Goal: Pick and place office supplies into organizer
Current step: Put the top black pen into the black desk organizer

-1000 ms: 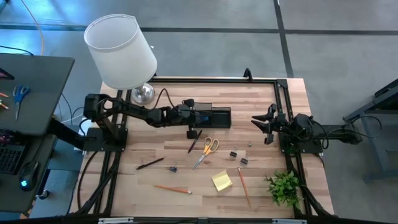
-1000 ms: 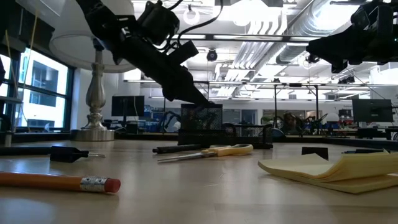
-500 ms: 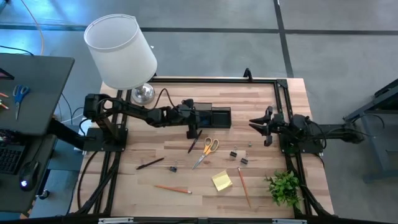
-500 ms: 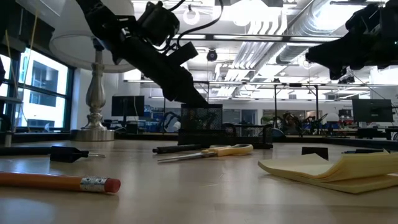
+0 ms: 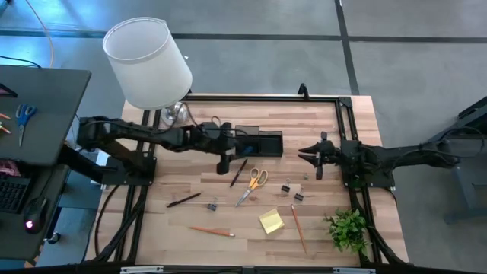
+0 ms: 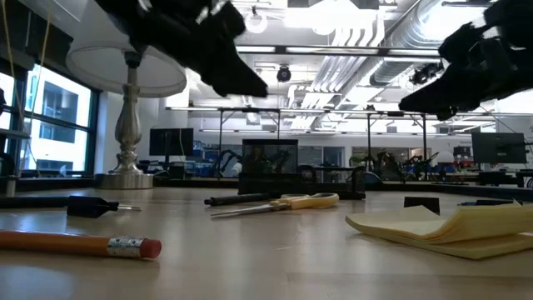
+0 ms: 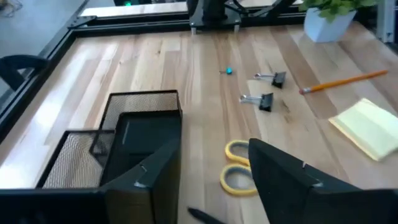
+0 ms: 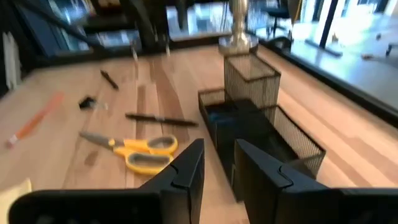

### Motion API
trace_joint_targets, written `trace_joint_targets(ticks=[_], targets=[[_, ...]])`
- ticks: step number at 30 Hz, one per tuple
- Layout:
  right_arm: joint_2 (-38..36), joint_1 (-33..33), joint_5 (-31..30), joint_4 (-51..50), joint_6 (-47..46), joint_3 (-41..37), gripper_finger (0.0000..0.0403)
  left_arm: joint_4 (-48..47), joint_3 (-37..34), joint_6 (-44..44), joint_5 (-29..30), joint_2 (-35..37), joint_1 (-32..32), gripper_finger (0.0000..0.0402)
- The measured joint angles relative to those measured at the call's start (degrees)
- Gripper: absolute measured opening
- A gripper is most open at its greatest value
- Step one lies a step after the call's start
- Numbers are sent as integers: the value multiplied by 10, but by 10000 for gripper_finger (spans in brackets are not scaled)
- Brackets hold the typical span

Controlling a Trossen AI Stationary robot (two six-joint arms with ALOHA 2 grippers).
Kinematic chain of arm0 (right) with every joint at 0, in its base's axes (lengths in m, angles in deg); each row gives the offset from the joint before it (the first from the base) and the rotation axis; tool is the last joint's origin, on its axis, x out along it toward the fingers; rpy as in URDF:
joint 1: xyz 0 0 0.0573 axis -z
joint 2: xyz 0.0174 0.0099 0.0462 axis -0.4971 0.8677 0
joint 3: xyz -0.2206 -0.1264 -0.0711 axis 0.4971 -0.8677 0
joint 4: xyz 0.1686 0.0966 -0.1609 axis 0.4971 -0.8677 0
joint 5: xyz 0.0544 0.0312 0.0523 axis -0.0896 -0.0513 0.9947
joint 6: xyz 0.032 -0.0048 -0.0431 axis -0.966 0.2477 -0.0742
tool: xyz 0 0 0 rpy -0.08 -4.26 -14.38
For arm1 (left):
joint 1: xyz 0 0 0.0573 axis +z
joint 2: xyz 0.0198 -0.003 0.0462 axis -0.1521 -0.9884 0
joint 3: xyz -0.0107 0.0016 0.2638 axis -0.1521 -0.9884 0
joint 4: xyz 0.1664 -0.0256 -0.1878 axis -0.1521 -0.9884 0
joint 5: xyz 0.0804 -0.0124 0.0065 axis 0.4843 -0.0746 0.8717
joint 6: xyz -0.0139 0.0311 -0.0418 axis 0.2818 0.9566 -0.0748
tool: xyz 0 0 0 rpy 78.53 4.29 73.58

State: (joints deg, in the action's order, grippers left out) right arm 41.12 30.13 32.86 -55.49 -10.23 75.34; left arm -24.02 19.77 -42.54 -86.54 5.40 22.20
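Note:
The black mesh organizer point(image 5: 259, 142) stands at the table's far middle. A dark pen point(image 5: 240, 173) and the yellow-handled scissors point(image 5: 253, 183) lie flat on the table just in front of it. Binder clips point(image 5: 291, 192), a tiny blue push pin, a yellow sticky-note pad point(image 5: 271, 221), orange pencils point(image 5: 211, 230) and a dark pencil point(image 5: 184, 200) lie nearer. My left gripper point(image 7: 214, 180) hangs open and empty above the table, left of the pen. My right gripper point(image 8: 219, 168) hovers at the right, its fingers narrowly apart with nothing between them.
A white-shaded lamp point(image 5: 148, 61) stands at the far left corner. A small green plant point(image 5: 348, 228) sits at the near right corner. A black frame point(image 5: 262, 97) runs along the table's far and side edges. Binder clips and the push pin lie between the scissors and the right arm.
My left gripper has risen from the organizer's left end and drawn back toward the table's left edge. The pen lies where it was. My right gripper has reached a little toward the table's middle and tipped downward.

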Motion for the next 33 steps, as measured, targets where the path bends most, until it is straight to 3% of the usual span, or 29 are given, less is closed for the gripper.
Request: trace_joint_targets(ticks=[9,18,26,33], targets=[[182,-10,12,-36,20,132,103,19,-127,-42,4,134,-14,125],[411,-55,13,-24,49,279,103,17,-221,-70,22,232,-63,111],[601,-56,37,-18,116,421,103,-69,-258,-111,97,299,-130,111],[748,-49,85,-71,202,565,103,-69,-290,-143,147,342,-189,111]])
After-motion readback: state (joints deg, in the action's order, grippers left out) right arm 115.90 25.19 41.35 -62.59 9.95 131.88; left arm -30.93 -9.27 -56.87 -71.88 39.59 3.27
